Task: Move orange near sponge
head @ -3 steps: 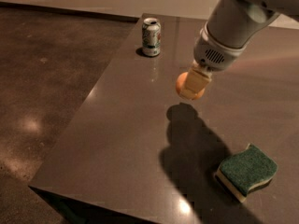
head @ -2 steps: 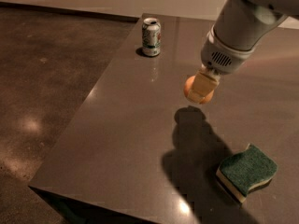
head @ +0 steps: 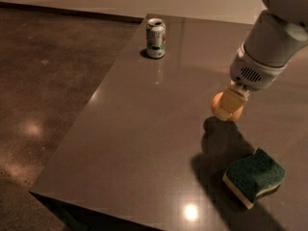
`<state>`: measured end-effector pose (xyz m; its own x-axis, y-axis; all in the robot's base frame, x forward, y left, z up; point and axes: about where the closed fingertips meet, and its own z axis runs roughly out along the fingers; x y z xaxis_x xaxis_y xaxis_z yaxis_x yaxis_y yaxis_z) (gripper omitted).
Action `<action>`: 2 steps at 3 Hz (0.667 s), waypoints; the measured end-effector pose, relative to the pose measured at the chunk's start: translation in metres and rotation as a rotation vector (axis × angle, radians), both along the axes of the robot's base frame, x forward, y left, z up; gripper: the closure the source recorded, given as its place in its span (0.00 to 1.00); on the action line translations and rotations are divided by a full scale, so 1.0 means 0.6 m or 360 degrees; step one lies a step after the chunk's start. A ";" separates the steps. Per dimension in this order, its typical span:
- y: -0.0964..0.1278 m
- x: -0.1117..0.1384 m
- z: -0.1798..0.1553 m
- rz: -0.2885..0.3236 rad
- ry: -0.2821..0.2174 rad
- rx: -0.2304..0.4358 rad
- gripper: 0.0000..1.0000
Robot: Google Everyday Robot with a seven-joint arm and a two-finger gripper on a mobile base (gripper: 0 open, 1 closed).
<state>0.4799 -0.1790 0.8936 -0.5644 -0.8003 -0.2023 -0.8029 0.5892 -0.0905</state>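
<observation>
The orange (head: 219, 103) is small and round and sits between the fingers of my gripper (head: 228, 108), held above the dark grey table (head: 144, 129). My gripper hangs from the white arm at the upper right and is shut on the orange. The sponge (head: 254, 177), dark green on top with a pale yellow layer below, lies flat on the table below and to the right of the gripper. The arm's shadow falls on the table between the orange and the sponge.
A soda can (head: 156, 38) stands upright near the table's far left edge. The table's left and near edges drop to a brown polished floor (head: 43, 90).
My gripper has carried the orange to the right and towards the sponge. The can and the sponge have not moved.
</observation>
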 end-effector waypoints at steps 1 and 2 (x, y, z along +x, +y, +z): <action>-0.024 -0.026 -0.002 -0.0053 0.0016 0.0033 1.00; -0.028 -0.060 -0.002 -0.0053 0.0024 0.0100 1.00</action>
